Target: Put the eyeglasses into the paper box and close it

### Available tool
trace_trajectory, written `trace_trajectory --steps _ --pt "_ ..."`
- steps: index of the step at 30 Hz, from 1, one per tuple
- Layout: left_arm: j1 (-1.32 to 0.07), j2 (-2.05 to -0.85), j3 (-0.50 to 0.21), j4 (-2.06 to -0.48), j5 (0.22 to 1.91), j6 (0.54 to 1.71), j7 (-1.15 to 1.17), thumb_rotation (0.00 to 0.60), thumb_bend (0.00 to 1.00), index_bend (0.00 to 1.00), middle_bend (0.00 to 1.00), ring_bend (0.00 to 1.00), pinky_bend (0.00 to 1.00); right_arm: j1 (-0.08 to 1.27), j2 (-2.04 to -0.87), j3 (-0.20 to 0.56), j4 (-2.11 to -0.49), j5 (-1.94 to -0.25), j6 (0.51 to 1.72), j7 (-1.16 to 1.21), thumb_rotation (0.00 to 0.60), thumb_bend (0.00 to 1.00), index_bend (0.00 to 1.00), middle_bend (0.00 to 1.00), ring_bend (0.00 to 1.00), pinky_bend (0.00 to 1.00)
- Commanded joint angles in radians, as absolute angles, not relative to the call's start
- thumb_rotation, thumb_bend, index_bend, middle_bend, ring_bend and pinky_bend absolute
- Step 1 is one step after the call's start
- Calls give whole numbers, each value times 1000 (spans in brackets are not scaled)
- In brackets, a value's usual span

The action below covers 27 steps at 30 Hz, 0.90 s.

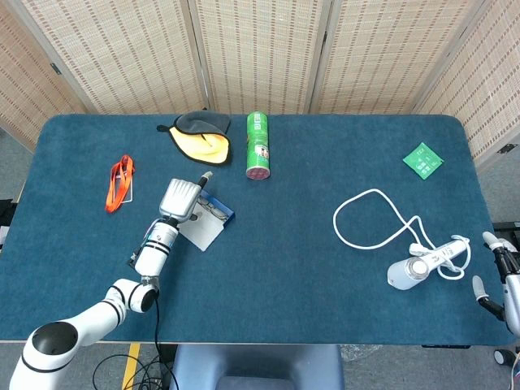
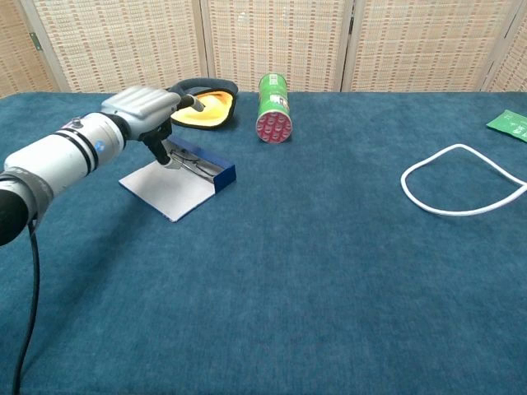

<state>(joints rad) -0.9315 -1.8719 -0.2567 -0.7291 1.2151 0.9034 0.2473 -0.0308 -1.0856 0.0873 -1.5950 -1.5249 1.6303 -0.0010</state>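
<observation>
Head view is showing the blue table (image 1: 268, 268) with the left hand (image 1: 179, 197) hovering over the left part of it, just at the left end of the paper box (image 1: 206, 221); the box is lying open, its white lid flap spreading flat toward the near side and its dark blue tray sitting along the far edge. In the chest view the same left hand (image 2: 146, 109) is arching above the box (image 2: 183, 179), its fingers (image 2: 164, 153) curling down toward the tray, where thin dark eyeglasses (image 2: 196, 165) are lying inside; whether the fingertips are pinching the frame or only touching it I cannot tell, since the palm is hiding the contact. The right hand (image 1: 501, 281) is hovering still above the far right edge of the table near the front, its fingers looking spread and holding nothing.

A green can (image 1: 257, 145) is lying on its side beyond the box, toward the far middle; a black and yellow pouch (image 1: 201, 134) is sitting just to its left; an orange strap (image 1: 119, 182) is lying at the left, well apart from the box. On the right a white cable (image 1: 368, 219) is looping toward a white device (image 1: 426, 262); a green packet (image 1: 423, 159) is lying at the far right.
</observation>
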Motion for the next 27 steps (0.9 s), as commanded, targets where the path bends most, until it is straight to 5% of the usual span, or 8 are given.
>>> trace_trajectory --steps 1,14,27 --pt "-865 -1792 -209 -836 1268 969 207 600 185 194 975 899 975 -30 -1087 87 -1594 -1527 1630 2 600 421 100 255 404 244" --pt "-747 -1704 -108 -1004 1370 1085 164 600 185 206 975 899 976 -15 -1091 88 -1595 -1548 1624 3 600 421 100 255 408 243" --pt "-740 -1777 -101 -926 1379 1062 177 600 185 204 975 899 975 -19 -1091 84 -1593 -1548 1630 6 600 421 100 255 408 244"
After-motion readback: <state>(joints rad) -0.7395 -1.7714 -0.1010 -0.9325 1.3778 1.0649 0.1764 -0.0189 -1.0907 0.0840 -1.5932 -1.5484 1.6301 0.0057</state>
